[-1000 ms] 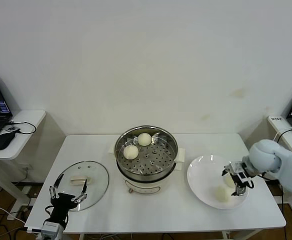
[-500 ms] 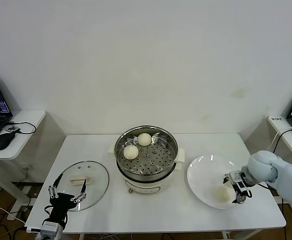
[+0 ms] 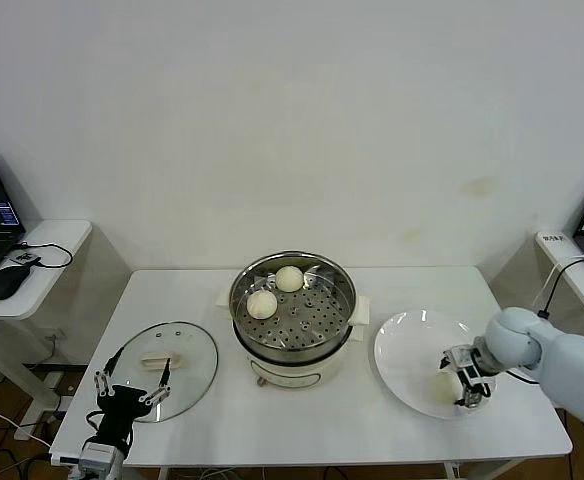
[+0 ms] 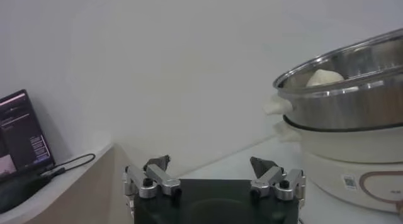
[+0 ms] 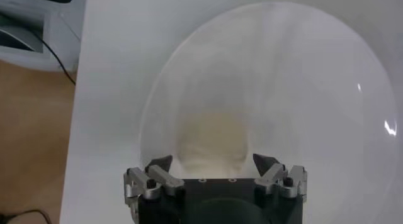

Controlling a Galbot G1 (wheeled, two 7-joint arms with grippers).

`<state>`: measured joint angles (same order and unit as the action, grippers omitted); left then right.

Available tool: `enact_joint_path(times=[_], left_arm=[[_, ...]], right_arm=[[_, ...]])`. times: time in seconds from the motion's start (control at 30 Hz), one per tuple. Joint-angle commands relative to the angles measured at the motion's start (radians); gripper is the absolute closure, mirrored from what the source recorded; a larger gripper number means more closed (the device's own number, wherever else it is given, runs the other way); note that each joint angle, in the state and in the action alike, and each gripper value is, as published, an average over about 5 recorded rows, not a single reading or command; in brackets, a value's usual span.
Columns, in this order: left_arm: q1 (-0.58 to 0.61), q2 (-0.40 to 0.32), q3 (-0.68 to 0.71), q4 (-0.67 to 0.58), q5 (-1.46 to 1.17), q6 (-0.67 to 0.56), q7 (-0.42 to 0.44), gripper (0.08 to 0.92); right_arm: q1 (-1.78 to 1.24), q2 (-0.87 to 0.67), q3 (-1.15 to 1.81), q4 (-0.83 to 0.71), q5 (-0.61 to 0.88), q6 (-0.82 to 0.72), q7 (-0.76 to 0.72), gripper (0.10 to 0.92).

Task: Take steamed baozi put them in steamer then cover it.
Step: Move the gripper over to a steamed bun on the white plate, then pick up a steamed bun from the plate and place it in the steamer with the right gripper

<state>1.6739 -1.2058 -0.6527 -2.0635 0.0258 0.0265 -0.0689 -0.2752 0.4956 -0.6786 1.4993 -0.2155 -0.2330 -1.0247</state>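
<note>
Two buns (image 3: 275,291) in steamer (image 3: 292,300); glass cover (image 3: 167,356) flat by left gripper (image 3: 130,392), spread wide. Right gripper (image 3: 465,378) down on plate (image 3: 402,350), fingers apart around a bun (image 5: 213,145), not squeezing.

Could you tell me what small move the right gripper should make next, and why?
Probably close the right gripper on the baozi on the plate. Its fingers stand open on either side of that bun, low over the plate, so nothing is gripped yet. The steamer holds only two buns, and the lid lies on the table.
</note>
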Motion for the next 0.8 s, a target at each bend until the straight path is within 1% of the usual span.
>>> enact_joint_path(times=[0.03, 0.13, 0.27, 0.37, 0.6, 0.8], left_arm=[[0.000, 0.002, -0.003, -0.001, -0.001, 0.000, 0.000, 0.177], [0.002, 0.001, -0.003, -0.002, -0.001, -0.001, 0.000, 0.177], [0.002, -0.001, -0.002, -0.003, -0.001, -0.001, 0.000, 0.177], [0.000, -0.001, -0.001, -0.003, -0.001, -0.001, -0.001, 0.177], [0.000, 0.002, -0.001, -0.007, -0.002, -0.001, 0.000, 0.177], [-0.002, 0.006, 0.001, -0.010, -0.005, -0.001, 0.000, 0.177]], right_arm=[[-0.015, 0.029, 0.012, -0.018, 0.003, -0.014, 0.004, 0.258], [-0.011, 0.030, 0.013, -0.019, 0.009, -0.018, -0.001, 0.305], [0.002, 0.023, 0.009, -0.015, 0.019, -0.020, -0.014, 0.399], [0.024, 0.017, 0.007, -0.013, 0.030, -0.018, -0.029, 0.442], [0.145, -0.002, 0.012, -0.010, 0.089, -0.020, -0.065, 0.458], [0.400, -0.009, -0.104, -0.007, 0.199, -0.031, -0.087, 0.457]])
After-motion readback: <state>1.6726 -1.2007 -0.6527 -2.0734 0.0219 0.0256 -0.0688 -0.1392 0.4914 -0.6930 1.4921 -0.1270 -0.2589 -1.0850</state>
